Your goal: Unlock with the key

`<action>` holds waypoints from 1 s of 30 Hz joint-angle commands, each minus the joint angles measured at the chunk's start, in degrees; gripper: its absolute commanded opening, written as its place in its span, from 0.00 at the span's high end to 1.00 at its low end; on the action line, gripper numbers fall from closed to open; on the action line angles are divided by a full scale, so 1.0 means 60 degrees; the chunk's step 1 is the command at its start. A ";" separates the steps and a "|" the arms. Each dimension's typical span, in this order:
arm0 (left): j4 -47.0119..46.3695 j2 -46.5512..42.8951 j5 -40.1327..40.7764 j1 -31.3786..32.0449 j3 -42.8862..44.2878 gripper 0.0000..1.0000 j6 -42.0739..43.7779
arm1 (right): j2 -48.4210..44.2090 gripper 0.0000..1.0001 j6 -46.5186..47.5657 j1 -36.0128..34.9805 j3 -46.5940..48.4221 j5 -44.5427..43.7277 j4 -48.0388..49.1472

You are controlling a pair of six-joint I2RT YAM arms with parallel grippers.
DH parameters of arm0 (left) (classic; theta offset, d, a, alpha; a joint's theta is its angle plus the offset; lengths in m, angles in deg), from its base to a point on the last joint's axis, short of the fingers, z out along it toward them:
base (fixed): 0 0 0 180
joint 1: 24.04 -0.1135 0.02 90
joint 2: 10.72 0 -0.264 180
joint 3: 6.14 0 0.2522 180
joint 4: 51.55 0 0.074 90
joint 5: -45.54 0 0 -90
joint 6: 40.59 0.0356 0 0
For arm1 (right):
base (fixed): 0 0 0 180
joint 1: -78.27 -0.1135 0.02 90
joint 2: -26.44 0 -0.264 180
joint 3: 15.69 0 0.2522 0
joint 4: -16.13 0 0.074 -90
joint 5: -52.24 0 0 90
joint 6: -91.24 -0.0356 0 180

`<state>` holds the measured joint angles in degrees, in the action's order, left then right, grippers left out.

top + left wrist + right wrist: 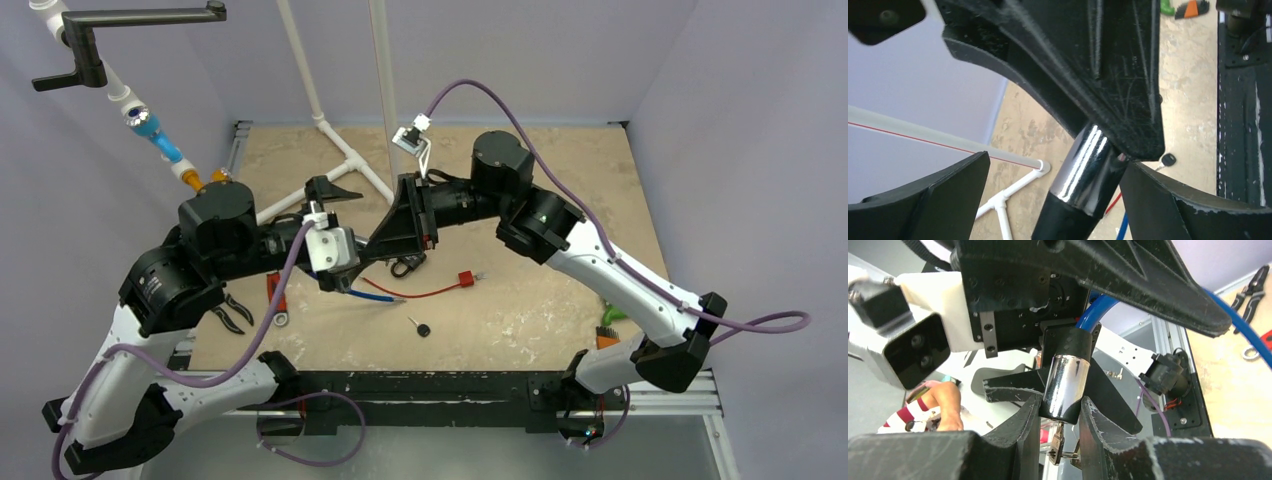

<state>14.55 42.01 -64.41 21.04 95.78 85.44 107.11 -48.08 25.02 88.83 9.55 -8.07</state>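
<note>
**Right wrist view.** The right hand [1060,407] is clenched on the lock [1065,385], a chrome barrel with black ends. The lock stands nearly upright, its long axis running from 12 to 6 o'clock. Small metal pieces dangle at its 6 o'clock end, too blurred to identify.

**Left wrist view.** The left hand [1055,167] is released. Its fingers [943,195] are spread wide to either side of the lock and do not grip it. The key [1168,160] lies on the bench [1188,100] at 3 o'clock from the lock, just past the finger on that side.

**Top view.** Both hands meet above the middle of the bench, and the lock is hidden between them. The key [424,329] lies flat and alone at 5 o'clock from them, with its shaft toward 10 o'clock and its black head toward 4 o'clock. Neither arm looks markedly nearer. Since the right hand carries the lock, the free left hand is the likely one to fetch the key, coming down toward 5 o'clock and closing across the head.
</note>
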 commanded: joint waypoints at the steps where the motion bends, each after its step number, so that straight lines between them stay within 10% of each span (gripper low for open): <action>1: -0.0404 0.0098 0.0442 0.0037 0.1015 0.00 -0.0837 | -0.0211 1.00 0.0595 0.0008 0.1079 -0.0173 0.0345; 30: -0.1533 -0.0423 0.1381 -0.0218 0.2273 0.00 -0.2702 | -0.0979 1.00 -0.3172 0.2708 -0.4393 -0.1193 0.5763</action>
<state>7.99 39.08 -56.15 20.21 109.38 71.32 105.82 -62.66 37.87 65.93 6.10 14.59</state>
